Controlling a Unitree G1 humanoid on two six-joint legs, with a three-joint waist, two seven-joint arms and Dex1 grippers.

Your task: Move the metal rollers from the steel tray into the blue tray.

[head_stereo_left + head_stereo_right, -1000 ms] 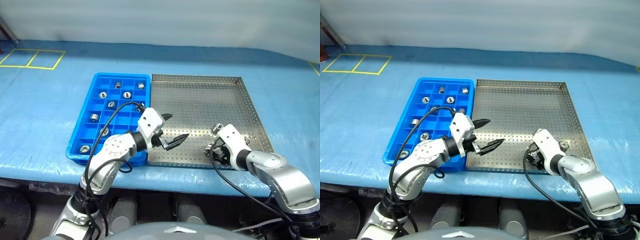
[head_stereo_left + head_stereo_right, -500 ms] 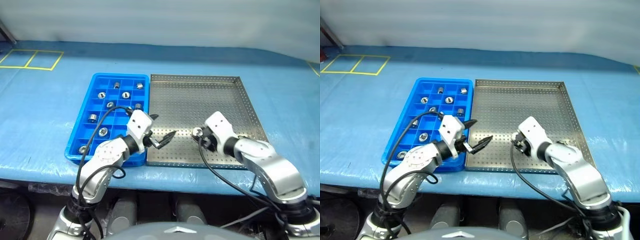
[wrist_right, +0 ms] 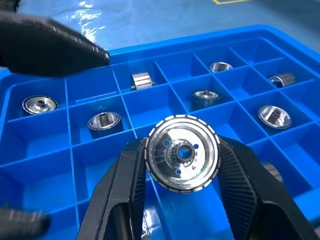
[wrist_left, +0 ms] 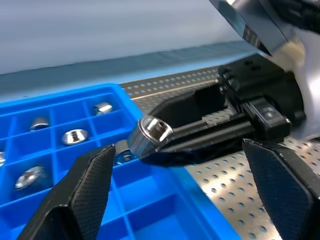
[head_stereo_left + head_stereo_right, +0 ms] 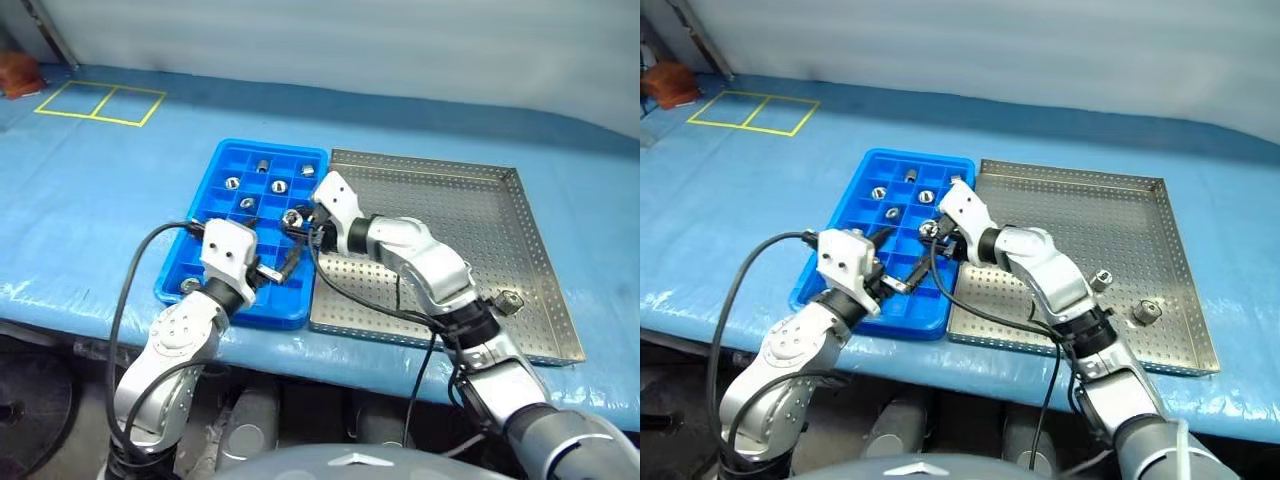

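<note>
Fingers of our right gripper (image 3: pixel 182 165) are clamped on one of the metal rollers (image 3: pixel 182 159), a shiny disc with a ribbed edge and a dark centre hole, and they hold it over the blue tray (image 5: pixel 190 262), near the long side that meets the steel tray (image 5: pixel 470 225). Our left gripper (image 5: pixel 272 271) sits over the near end of the blue tray with its fingers (image 4: pixel 85 192) spread wide apart and nothing between them; from the left wrist we look across at the right gripper and the roller in its tips. We count several rollers already lying in the blue tray's square compartments, mostly toward its far end, each in its own cell as far as we can tell (image 5: pixel 262 166). Two rollers still lie on the perforated floor of the steel tray, toward its near right corner, one just inside the right rim (image 5: pixel 1146 311) and one a little further in (image 5: pixel 1101 279). Both trays lie side by side, long edges touching, on the bench (image 5: pixel 120 190), which is covered in blue sheeting. Yellow tape marks two joined rectangles (image 5: pixel 100 102) near the bench's far left corner. We can read no brand, label or writing on the trays, rollers or grippers.
</note>
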